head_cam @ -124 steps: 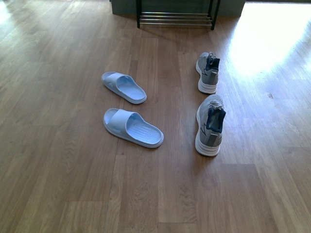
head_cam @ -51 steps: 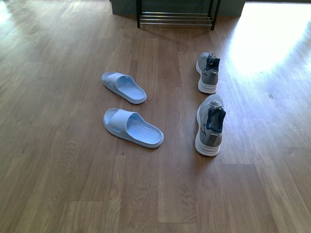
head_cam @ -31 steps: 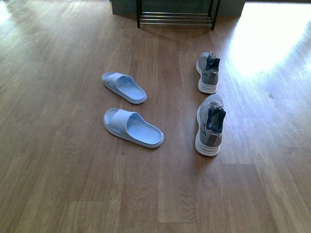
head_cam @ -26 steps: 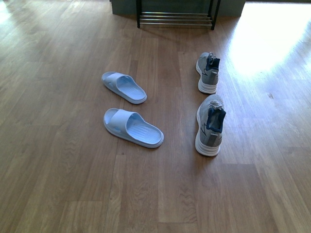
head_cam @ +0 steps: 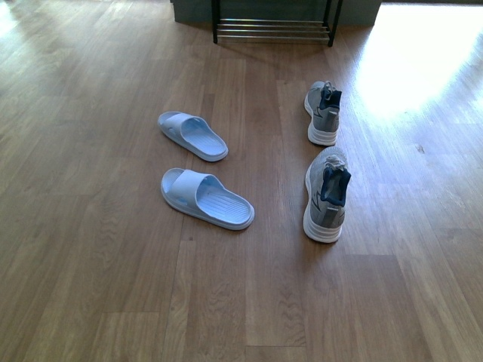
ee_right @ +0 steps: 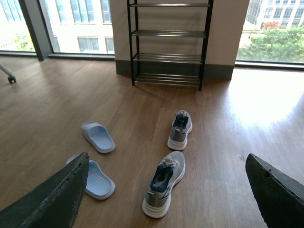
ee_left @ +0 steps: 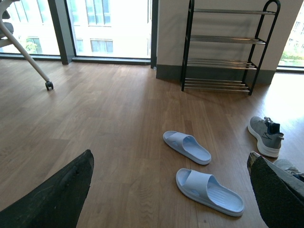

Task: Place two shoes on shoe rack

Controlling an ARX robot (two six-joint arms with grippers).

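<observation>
Four shoes lie on the wood floor. Two pale blue slides, the near slide [head_cam: 206,198] and the far slide [head_cam: 192,136], are on the left. Two grey sneakers, the near sneaker [head_cam: 326,194] and the far sneaker [head_cam: 323,111], are on the right. The black shoe rack [head_cam: 272,29] with chrome rods stands against the far wall; its shelves [ee_right: 169,33] hold nothing. My left gripper [ee_left: 171,194] hangs open above the floor, nothing between its wide-spread fingers. My right gripper [ee_right: 166,194] is open too, well back from the near sneaker [ee_right: 164,187]. Neither arm shows in the front view.
A chair leg with a caster [ee_left: 48,85] stands far to the left near the windows. A grey skirting board [ee_right: 218,71] runs behind the rack. Bright sunlight falls on the floor [head_cam: 423,60] to the right of the rack.
</observation>
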